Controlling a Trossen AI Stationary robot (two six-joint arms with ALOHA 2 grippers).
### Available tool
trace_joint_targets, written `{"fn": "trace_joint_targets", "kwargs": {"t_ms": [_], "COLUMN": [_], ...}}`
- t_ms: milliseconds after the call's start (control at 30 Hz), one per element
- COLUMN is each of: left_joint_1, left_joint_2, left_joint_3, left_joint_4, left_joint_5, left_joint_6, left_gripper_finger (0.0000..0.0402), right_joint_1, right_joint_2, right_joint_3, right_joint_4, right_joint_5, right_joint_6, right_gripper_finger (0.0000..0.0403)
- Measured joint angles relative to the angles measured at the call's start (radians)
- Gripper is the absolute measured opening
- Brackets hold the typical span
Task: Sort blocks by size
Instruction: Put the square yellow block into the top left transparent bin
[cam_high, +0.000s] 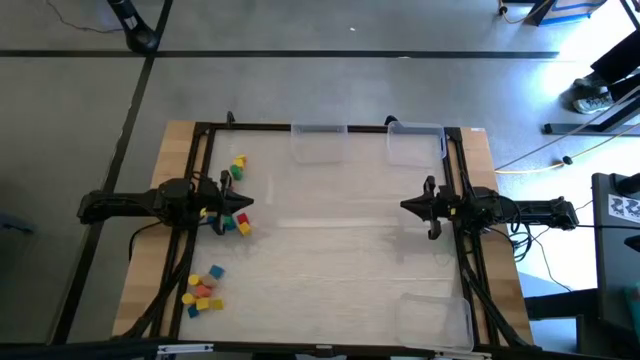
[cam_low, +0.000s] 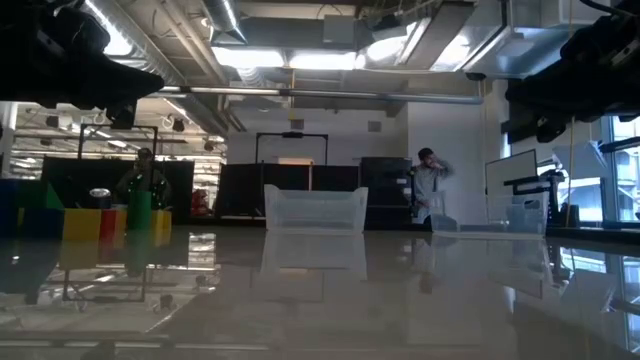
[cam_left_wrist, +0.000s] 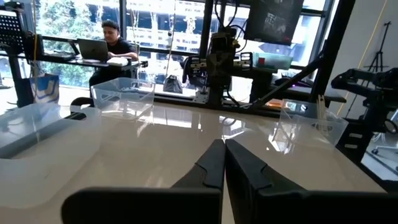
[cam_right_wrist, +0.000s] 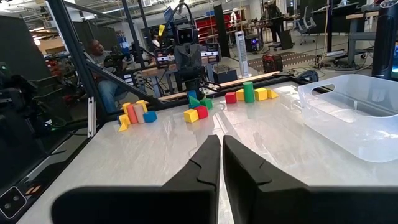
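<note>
The small coloured toy blocks (cam_high: 228, 196) lie in three loose clusters along the left side of the pale glossy table (cam_high: 330, 270), none inside a tray. The left gripper (cam_high: 240, 203) hovers beside the middle cluster, fingers pressed together and empty. Three clear plastic trays (cam_high: 320, 141) sit at the far edge and the near right corner. The right gripper (cam_high: 408, 206) waits opposite, closed on nothing.

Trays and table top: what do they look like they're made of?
The trays look like clear, thin plastic: you see the table through their walls, and the rims are rounded and moulded. The table top appears to be a pale, glossy hard surface, perhaps laminate or polished stone. It mirrors the ceiling lights and a tray in the low view, with bare wood showing at its edges.
</note>
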Motion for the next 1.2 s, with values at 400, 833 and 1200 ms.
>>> {"fn": "trace_joint_targets", "kwargs": {"t_ms": [400, 833, 1200], "left_joint_1": [0.000, 0.000, 0.000], "left_joint_2": [0.000, 0.000, 0.000], "left_joint_3": [0.000, 0.000, 0.000], "left_joint_4": [0.000, 0.000, 0.000], "left_joint_5": [0.000, 0.000, 0.000], "left_joint_6": [0.007, 0.007, 0.007], "left_gripper_finger": [0.0000, 0.0000, 0.0000], "right_joint_1": [0.000, 0.000, 0.000], "right_joint_2": [0.000, 0.000, 0.000], "right_joint_3": [0.000, 0.000, -0.004], "right_joint_4": [0.000, 0.000, 0.091], "right_joint_5": [-0.007, -0.007, 0.035], "right_joint_6": [0.000, -0.004, -0.047], "right_gripper_finger": [0.0021, 0.0021, 0.0021]}}
